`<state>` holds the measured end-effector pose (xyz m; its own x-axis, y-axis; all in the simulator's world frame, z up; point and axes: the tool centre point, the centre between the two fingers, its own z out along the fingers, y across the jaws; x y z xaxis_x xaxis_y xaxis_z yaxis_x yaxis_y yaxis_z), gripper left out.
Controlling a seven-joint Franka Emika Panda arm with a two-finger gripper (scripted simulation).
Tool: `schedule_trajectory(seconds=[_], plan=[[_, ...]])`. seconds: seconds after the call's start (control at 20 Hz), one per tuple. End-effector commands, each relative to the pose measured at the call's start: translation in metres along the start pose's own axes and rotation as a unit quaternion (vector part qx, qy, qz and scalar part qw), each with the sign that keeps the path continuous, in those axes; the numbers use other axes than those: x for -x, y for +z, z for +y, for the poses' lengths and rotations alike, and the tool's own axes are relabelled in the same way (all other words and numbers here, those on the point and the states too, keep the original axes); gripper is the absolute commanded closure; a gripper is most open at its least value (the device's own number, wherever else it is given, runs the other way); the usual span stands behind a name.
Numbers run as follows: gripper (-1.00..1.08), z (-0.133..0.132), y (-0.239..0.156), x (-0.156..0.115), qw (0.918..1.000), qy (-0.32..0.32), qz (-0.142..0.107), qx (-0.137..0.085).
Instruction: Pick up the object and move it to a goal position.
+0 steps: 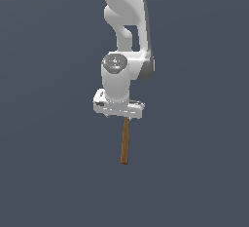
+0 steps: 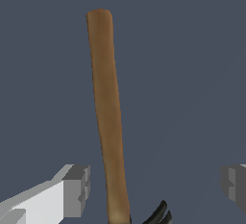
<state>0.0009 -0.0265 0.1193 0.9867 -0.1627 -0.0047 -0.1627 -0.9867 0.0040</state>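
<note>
The object (image 1: 125, 143) is a hammer with a slim brown wooden handle and a black claw head, lying on the flat grey-blue surface; one end runs under my white gripper (image 1: 120, 112), which hangs right above it. In the wrist view the handle (image 2: 106, 107) stretches away lengthwise from between the fingers. My gripper (image 2: 153, 187) is open. The left grey fingertip (image 2: 77, 189) stands a short way off the handle and the right fingertip (image 2: 234, 185) is far from it. Neither pad touches the wood. The handle's near end is hidden below the hand.
A small black curved shape (image 2: 161, 213) shows beside the handle's near end at the wrist view's edge; it is part of the hammer's head. The plain grey-blue ground (image 1: 48, 172) surrounds the arm, with no other objects in view.
</note>
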Motion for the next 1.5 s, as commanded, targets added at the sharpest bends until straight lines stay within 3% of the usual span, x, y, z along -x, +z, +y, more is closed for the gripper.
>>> schedule_trajectory(seconds=[0.0, 1.45], plan=[[-0.92, -0.006, 0.019, 0.001, 1.0000, 0.008, 0.001, -0.001], [-0.92, -0.015, 0.103, 0.004, 0.9997, 0.023, 0.002, -0.002]])
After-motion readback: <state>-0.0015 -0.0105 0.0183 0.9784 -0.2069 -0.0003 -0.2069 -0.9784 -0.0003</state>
